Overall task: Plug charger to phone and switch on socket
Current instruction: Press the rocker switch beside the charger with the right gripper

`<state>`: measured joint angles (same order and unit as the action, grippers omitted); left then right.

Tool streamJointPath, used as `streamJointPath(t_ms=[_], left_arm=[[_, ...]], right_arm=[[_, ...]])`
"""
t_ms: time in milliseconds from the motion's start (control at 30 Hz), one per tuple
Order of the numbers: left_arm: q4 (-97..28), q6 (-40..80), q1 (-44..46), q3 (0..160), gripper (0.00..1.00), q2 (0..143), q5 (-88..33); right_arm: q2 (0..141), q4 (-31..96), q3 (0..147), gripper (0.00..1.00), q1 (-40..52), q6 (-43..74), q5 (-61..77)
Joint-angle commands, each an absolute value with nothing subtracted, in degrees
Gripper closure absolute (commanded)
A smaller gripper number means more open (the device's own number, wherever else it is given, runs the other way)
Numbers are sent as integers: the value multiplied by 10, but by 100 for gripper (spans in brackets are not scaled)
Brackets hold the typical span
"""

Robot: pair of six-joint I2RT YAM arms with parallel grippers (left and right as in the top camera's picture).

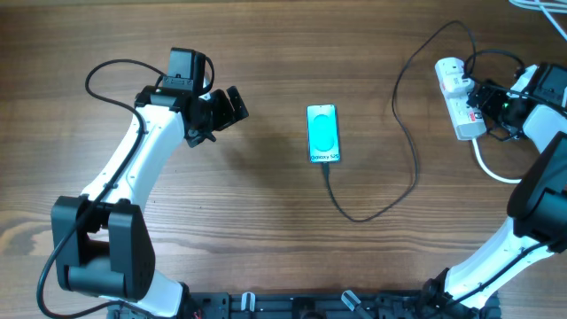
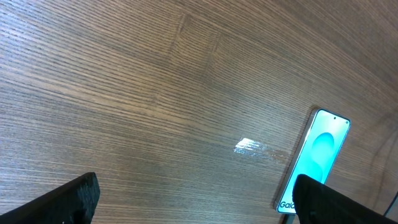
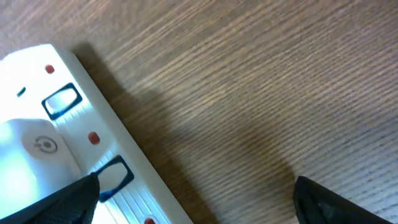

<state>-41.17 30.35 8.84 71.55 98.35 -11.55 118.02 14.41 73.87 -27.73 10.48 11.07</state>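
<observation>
Phone [image 1: 322, 134]: we see charger [image 1: 355, 219] reaching its end.
Left gripper [image 1: 236, 105]: jaws apart, empty.
Right gripper [image 1: 481, 103]: jaws apart over socket [image 1: 465, 124].

The left arm [image 1: 133, 164] and right arm [image 1: 542, 182] wear glossy white shells between chunky black joint housings, end in the black left hand [image 1: 232, 106] and right hand [image 1: 483, 105], and trail thin black cables [image 1: 89, 81].

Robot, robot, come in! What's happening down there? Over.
Both jaws open, empty. The left gripper sits clear of phone; right gripper over socket switches. Black charger looks plugged into phone. Nothing blocking switches.
</observation>
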Motion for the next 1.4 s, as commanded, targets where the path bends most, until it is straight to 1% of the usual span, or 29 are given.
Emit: streamJointPath(t_ms=[0, 200, 300, 500, 633, 933, 1100, 1233, 1267, 1367], left_arm=[[-412, 309, 84, 715, 0, 975, -106], [-412, 309, 84, 715, 0, 975, -106], [-412, 309, 84, 715, 0, 975, -106], [-412, 309, 84, 715, 0, 975, -106], [-412, 309, 84, 715, 0, 975, -106], [-412, 309, 84, 715, 0, 975, -106], [-412, 309, 84, 715, 0, 975, -106], [-412, 309, 84, 715, 0, 975, -106], [-412, 309, 84, 715, 0, 975, -106], [-412, 309, 84, 715, 0, 975, -106]], right_arm=[[1206, 137, 719, 0, -282, 120, 38], [1206, 133, 719, 0, -284, 151, 30], [1206, 132, 719, 0, -283, 121, 55], [1206, 142, 719, 0, -279, 113, 84], [1206, 138, 719, 0, -277, 86, 130], [1207, 138, 719, 1, -277, 74, 130], [1207, 151, 719, 4, -273, 44, 130], [1207, 156, 719, 4, -265, 30, 130], [1207, 153, 719, 1, -263, 30, 129], [1207, 137, 719, 1, -263, 30, 117]])
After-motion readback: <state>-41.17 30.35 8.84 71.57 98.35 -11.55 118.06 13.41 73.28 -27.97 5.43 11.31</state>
